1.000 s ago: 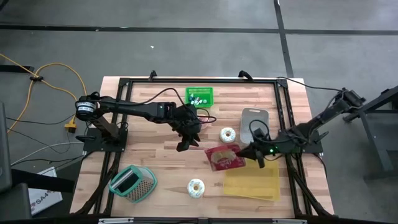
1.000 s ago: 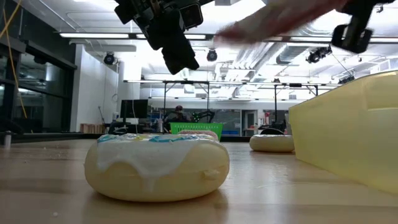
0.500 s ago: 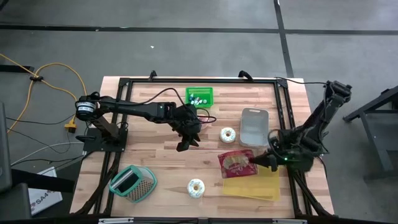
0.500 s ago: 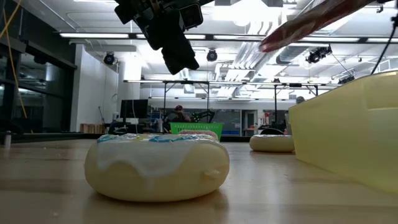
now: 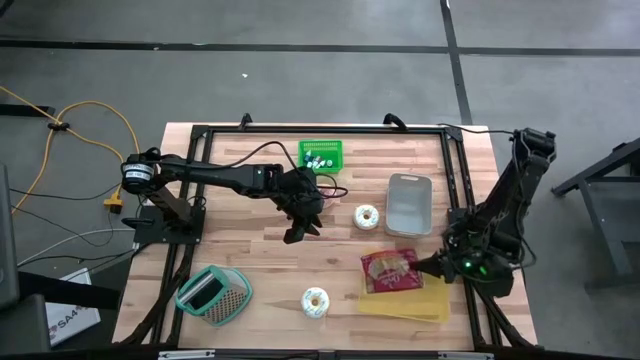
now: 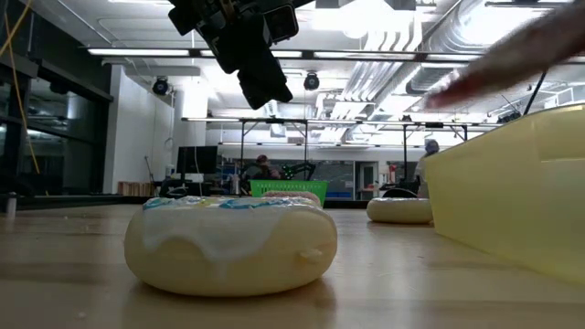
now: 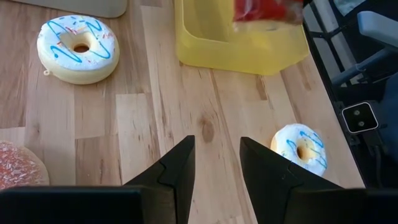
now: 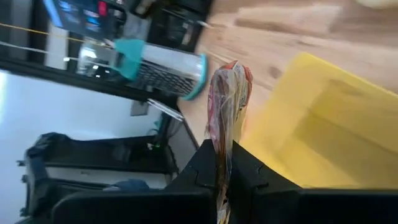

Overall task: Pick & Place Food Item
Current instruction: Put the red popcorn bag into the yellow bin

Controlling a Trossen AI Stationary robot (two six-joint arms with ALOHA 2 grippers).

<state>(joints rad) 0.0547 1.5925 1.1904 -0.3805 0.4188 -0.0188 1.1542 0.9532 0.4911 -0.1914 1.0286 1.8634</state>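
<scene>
Carry step: the right gripper [image 5: 432,268] pinches the red food packet [image 5: 391,270] over the yellow bin [image 5: 405,300] at five o'clock. Next it likely must lower and release; the left gripper [image 5: 300,228], spread, waits mid-table.

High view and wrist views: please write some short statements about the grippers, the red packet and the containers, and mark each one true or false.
1. The right gripper is shut on the red packet. True.
2. The red packet lies flat on the bare wood beside the green basket. False: it is held above the yellow container, far from the basket.
3. The left gripper has its fingers apart and holds nothing. True.
4. The grey tray has a donut inside it. False: the tray shows no donut; the nearer donut lies on the table beside it.
5. The teal grater lies near the front left corner of the table. True.
</scene>
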